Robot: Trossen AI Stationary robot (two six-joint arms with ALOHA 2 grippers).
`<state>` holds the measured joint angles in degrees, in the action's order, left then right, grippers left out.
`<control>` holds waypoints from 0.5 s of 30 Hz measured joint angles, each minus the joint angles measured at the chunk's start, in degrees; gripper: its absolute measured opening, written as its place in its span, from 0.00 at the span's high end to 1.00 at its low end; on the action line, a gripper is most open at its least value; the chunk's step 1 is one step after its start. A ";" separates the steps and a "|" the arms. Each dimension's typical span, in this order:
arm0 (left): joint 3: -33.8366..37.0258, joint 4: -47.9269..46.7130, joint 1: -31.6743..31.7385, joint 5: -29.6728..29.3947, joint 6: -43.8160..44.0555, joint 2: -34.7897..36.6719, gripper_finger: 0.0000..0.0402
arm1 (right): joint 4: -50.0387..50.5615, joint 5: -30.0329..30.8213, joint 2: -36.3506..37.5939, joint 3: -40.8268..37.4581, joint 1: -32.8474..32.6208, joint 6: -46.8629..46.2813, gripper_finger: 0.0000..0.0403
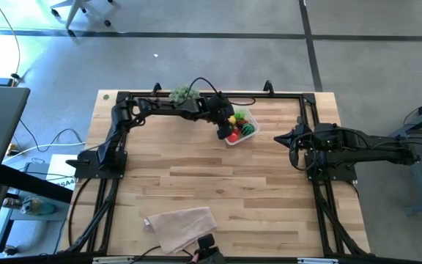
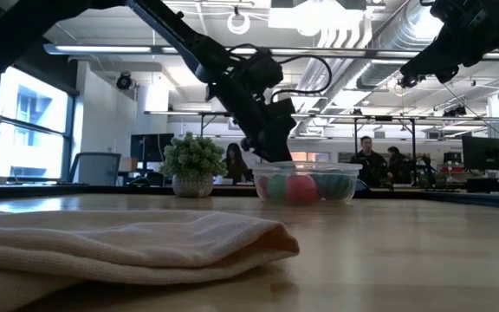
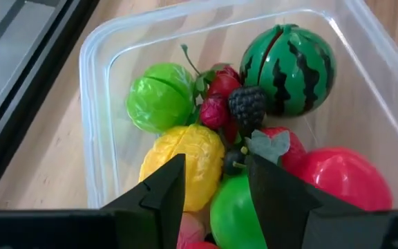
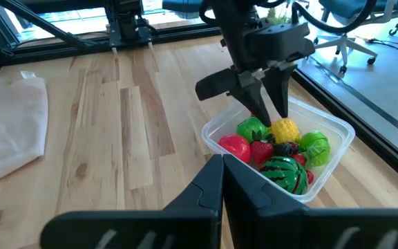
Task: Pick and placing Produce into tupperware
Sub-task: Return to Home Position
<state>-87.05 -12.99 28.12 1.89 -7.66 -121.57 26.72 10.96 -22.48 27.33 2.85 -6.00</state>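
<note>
The clear tupperware [image 1: 245, 139] stands on the wooden table near its far edge. It holds several toy produce pieces: a striped watermelon [image 3: 287, 69], a green cabbage [image 3: 161, 97], a yellow piece [image 3: 185, 162], a blackberry [image 3: 247, 107] and a red piece [image 3: 340, 176]. My left gripper [image 3: 214, 173] is open and points down into the tupperware [image 4: 337, 149], its fingertips just over the yellow and green pieces, holding nothing. It also shows in the right wrist view [image 4: 268, 111]. My right gripper [image 4: 223, 166] is shut and empty, right of the tupperware [image 1: 278, 138].
A bushy pale-green plant ball [image 1: 184, 93] sits at the far edge, left of the tupperware. A beige cloth [image 1: 182, 226] lies crumpled near the front edge. A black frame [image 1: 196, 95] runs around the table. People sit in the room behind [image 2: 366, 160].
</note>
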 joint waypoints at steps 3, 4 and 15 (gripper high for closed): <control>-1.15 -1.48 -0.04 0.59 1.70 0.57 0.63 | 0.01 0.00 0.00 0.00 0.02 0.00 1.00; -2.14 -2.39 -0.11 1.18 2.21 0.69 0.63 | 0.00 0.00 0.00 0.00 0.02 0.00 1.00; -12.82 -19.25 -3.78 3.63 11.09 7.72 0.66 | -0.02 -0.02 0.02 0.02 0.02 -0.08 1.00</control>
<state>-99.86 -32.24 24.34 5.52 3.43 -113.84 26.70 10.94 -22.46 27.35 2.87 -6.07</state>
